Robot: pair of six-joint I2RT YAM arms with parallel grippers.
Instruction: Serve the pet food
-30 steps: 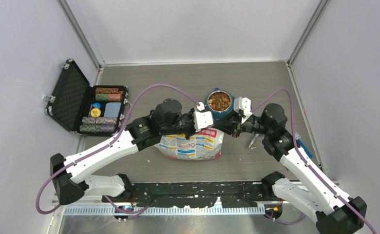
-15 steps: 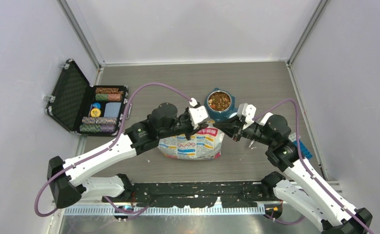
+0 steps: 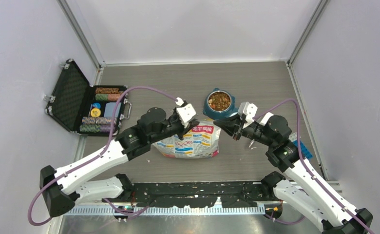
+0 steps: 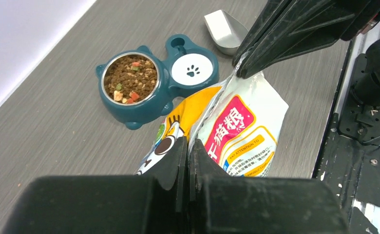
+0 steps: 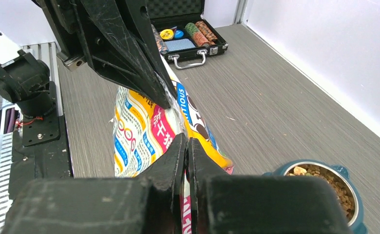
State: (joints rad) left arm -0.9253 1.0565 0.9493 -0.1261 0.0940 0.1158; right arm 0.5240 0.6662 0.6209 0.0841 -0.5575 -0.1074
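The pet food bag (image 3: 192, 142), white, yellow and pink, stands near the middle of the table, held by its top edge. My left gripper (image 3: 187, 128) is shut on the left part of that edge (image 4: 188, 146). My right gripper (image 3: 226, 128) is shut on the right corner (image 5: 187, 144). The brown pet food (image 3: 219, 100) fills the steel cup of a teal double bowl (image 3: 210, 108) just behind the bag. It also shows in the left wrist view (image 4: 131, 78) and the right wrist view (image 5: 333, 183). The metal scoop (image 4: 225, 30) lies empty on the table to the right of the bag.
An open black case (image 3: 76, 103) with poker chips and cards sits at the far left, also in the right wrist view (image 5: 188, 33). The bowl's second cup has a white paw-print lid (image 4: 193, 71). A small blue object (image 3: 303, 149) lies near the right wall.
Both grippers have moved slightly apart. The left arm has swung left; the right gripper stays on its corner.
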